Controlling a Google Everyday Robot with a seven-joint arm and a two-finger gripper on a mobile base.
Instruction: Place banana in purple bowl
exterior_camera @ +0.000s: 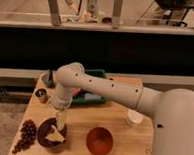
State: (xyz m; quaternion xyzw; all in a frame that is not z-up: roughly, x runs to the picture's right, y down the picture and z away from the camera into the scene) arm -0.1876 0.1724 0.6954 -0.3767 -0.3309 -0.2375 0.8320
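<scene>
Banana [55, 136] lies in the purple bowl [42, 139] at the counter's [77, 120] near left. Orange bowl [99, 141] at its 3 o'clock, grapes [25, 134] at 9. Hand [61, 120] hangs straight down over the bowl's far rim, at banana's 12; grip state: cannot tell. Arm bends from the right, elbow above green tray [92, 86].

The white arm reaches from the right side across the worktop, bends down, and the gripper [60, 120] hangs near the front-left corner.

Purple bowl [44, 140]; yellow banana [56, 136]; pale tool [61, 120].
</scene>
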